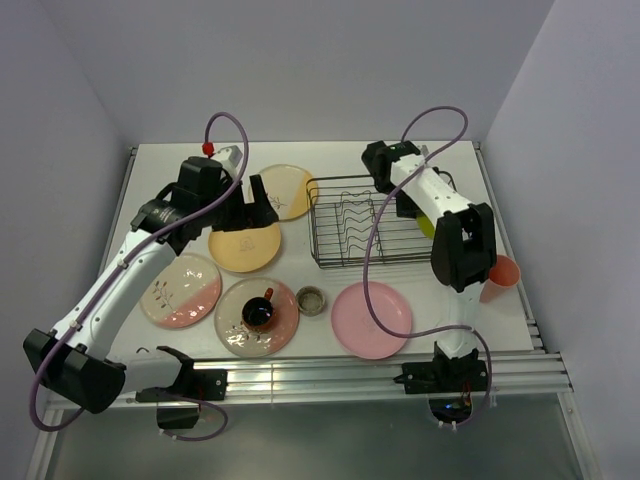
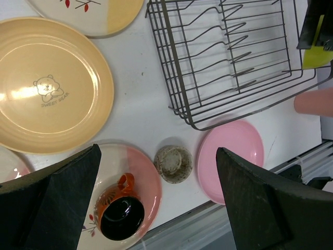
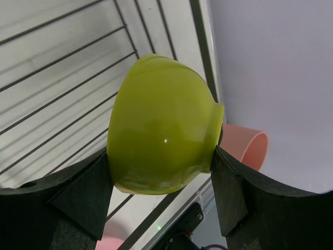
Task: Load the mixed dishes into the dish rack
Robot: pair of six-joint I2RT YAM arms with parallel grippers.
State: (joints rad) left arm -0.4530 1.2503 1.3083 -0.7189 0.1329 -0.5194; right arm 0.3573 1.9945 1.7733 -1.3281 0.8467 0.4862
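Gripping lime-yellow bowl [image 3: 156, 125], right pincer [image 3: 158, 161] over dish rack [image 1: 318, 225] edge, tumbler [image 3: 244, 146] beside; left pincer [image 2: 157, 150] released above yellow-orange plate [image 1: 245, 248].

Top view: the right arm [image 1: 462, 245] hides most of the lime-yellow bowl [image 1: 427, 223] and part of the salmon-pink tumbler [image 1: 503, 272]. In the left wrist view, the top edge cuts off the cream-and-yellow plate [image 2: 88, 13] and the dish rack [image 2: 229, 62]. The right edge crops the tumbler, and a left gripper finger [image 2: 52, 203] covers part of the cream-and-pink plate [image 2: 148, 179].
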